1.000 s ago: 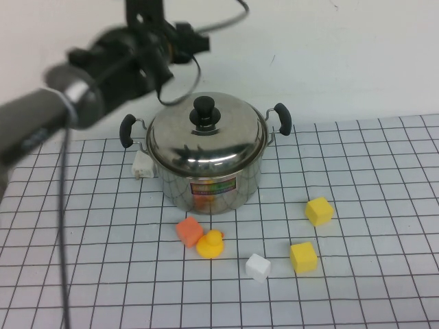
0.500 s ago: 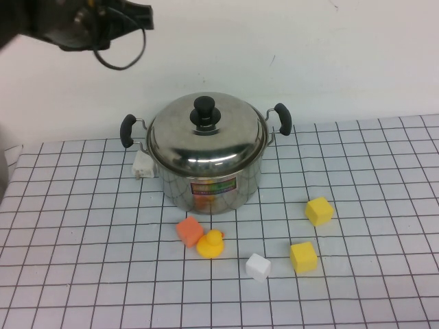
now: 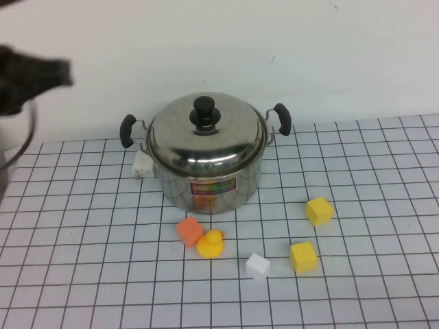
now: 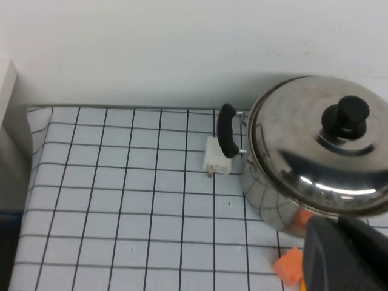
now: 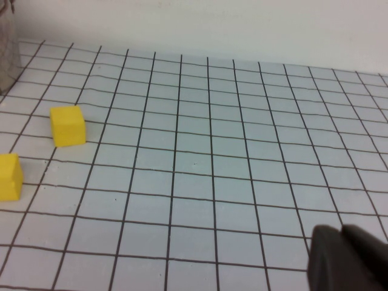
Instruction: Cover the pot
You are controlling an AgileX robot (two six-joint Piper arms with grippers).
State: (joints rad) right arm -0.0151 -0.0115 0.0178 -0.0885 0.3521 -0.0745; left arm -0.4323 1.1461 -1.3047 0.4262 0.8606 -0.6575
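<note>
The steel pot (image 3: 206, 186) with its coloured label stands at the middle back of the grid mat. The domed lid (image 3: 206, 137) with a black knob (image 3: 204, 110) sits on it, closed. The pot (image 4: 267, 200) and lid (image 4: 315, 151) also show in the left wrist view. My left gripper (image 4: 338, 224) is shut and empty, up and away from the pot on its left side; it shows as a dark blur (image 3: 41, 72) at the high view's left edge. My right gripper (image 5: 342, 233) is shut and empty over bare mat to the right, out of the high view.
In front of the pot lie an orange cube (image 3: 189, 232), a yellow duck (image 3: 210, 244), a white cube (image 3: 258, 266) and two yellow cubes (image 3: 319, 210) (image 3: 303, 256). A small white object (image 3: 142, 164) lies by the pot's left handle.
My left arm has swung away from above the pot to the far left edge of the high view. The pot, lid and toys have not moved.
</note>
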